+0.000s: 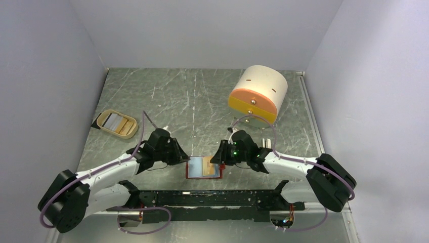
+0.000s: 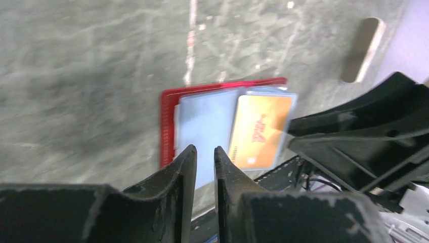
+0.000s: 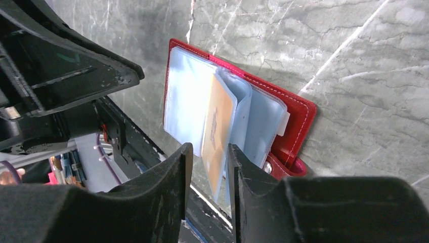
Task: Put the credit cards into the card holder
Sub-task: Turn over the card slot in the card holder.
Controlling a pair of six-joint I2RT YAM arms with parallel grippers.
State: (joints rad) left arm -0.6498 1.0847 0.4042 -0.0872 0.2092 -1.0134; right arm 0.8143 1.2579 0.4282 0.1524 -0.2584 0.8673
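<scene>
Soft, even light from above; pale glints on the worktop (image 1: 202, 96). Left wrist view smears beyond the jaws; right wrist view is sharp.

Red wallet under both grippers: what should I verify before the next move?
1. Red folding leather-like card holder lies open on the grey table: ok.
2. Orange credit card sits in a pale blue sleeve; fully seated: cannot tell.
3. Right gripper straddles that upright sleeve; firm grip: cannot tell.
4. Left gripper, fingers nearly together over the holder's edge; holding anything: cannot tell.
5. All cards loaded: not ok, other credit cards lie in the beige oval tray.
</scene>
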